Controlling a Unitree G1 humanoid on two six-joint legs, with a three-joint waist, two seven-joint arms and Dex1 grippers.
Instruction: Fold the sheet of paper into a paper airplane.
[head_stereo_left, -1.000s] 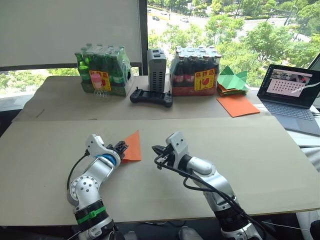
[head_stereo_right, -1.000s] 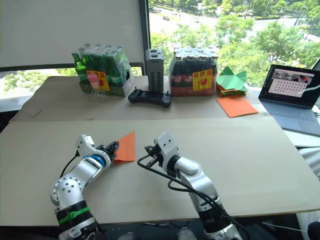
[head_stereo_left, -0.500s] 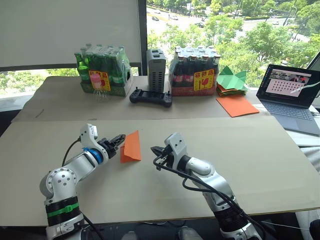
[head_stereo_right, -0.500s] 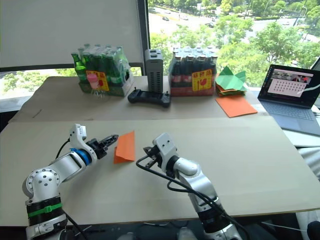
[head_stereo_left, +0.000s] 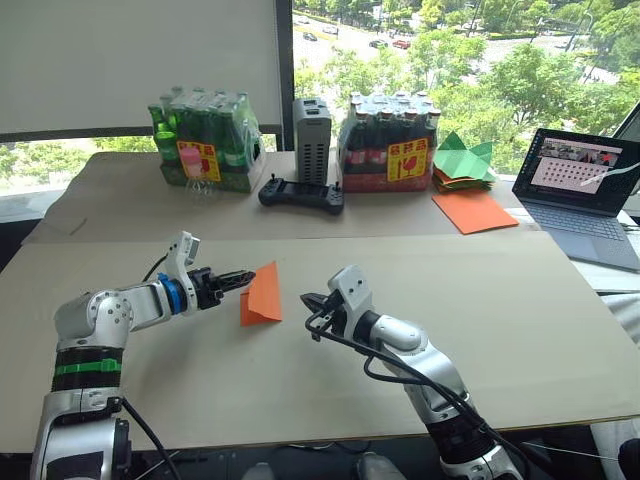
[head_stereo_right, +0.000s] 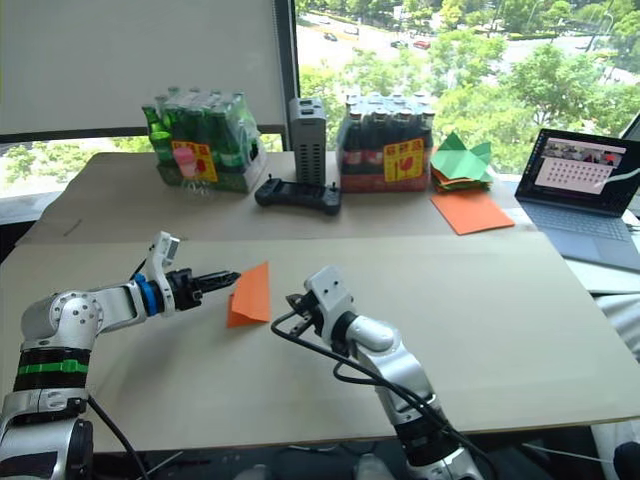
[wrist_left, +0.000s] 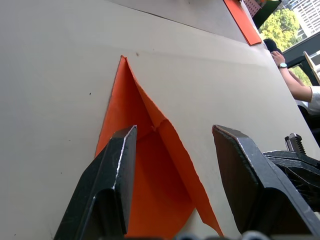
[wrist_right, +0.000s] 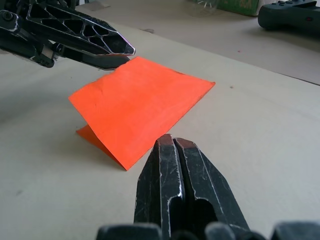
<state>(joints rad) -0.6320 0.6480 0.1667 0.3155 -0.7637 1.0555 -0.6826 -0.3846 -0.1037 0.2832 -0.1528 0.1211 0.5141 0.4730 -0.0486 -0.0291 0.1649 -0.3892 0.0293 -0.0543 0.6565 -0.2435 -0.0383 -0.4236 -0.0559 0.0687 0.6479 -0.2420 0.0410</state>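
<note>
Head views: the folded sheet of paper, thin bright orange with a raised flap, lies on the pale board between both pincers, just ahead of the left gripper.

Left wrist view: black fingers spread, straddling the paper's creased pointed wedge without pinching it; its near edge is cut off.

Right wrist view: the right gripper is pressed together, empty, just short of the paper's near corner.

A pale tabletop stood before a second table by a wide window showing sunlit trees. A white blind covered the window's left part. A laptop sat at right.
</note>
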